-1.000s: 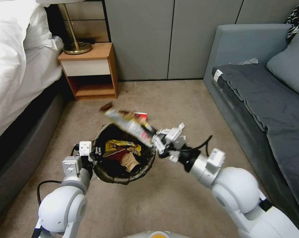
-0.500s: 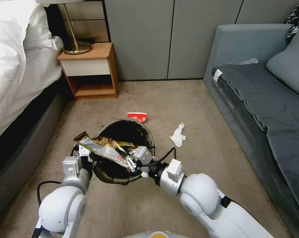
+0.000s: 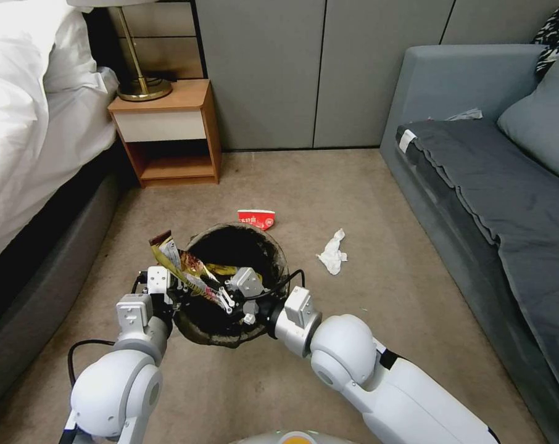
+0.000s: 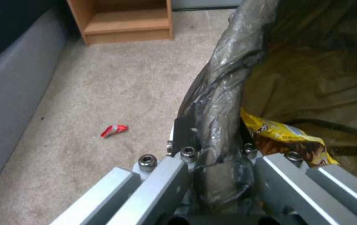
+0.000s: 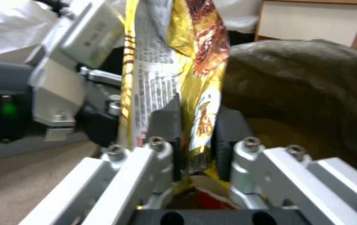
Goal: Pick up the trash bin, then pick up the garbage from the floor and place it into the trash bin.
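We see the trash bin (image 3: 236,283) held above the beige carpet (image 3: 353,185) in front of the robot, its dark bag liner folded over the rim. The left gripper (image 4: 214,150) is clamped on that rim at the bin's left side; in the left wrist view one finger sits outside the bagged rim and the other inside. A yellow snack wrapper (image 4: 286,137) lies inside the bin just beside that inner finger.

The right gripper (image 3: 227,296) reaches in over the bin's opening from the right and grips a long gold-and-white snack wrapper (image 3: 181,271). In the right wrist view we see its fingers pinching the wrapper (image 5: 174,87) near its lower end, with the rest standing up past them. In the head view the wrapper slants up and out over the bin's left rim, its far end above the left wrist.

Two pieces of garbage lie on the carpet beyond the bin: a red-and-white paper carton (image 3: 256,217) just past the far rim, and a crumpled white tissue (image 3: 332,253) to the right of the bin, apart from it. The left wrist view shows a small red wrapper (image 4: 114,130) on the carpet to the bin's left.

Farther out, a wooden nightstand (image 3: 168,132) with a brass lamp base (image 3: 145,89) stands at the carpet's far left corner beside the bed (image 3: 26,123). A grey sofa (image 3: 495,172) runs along the right edge.
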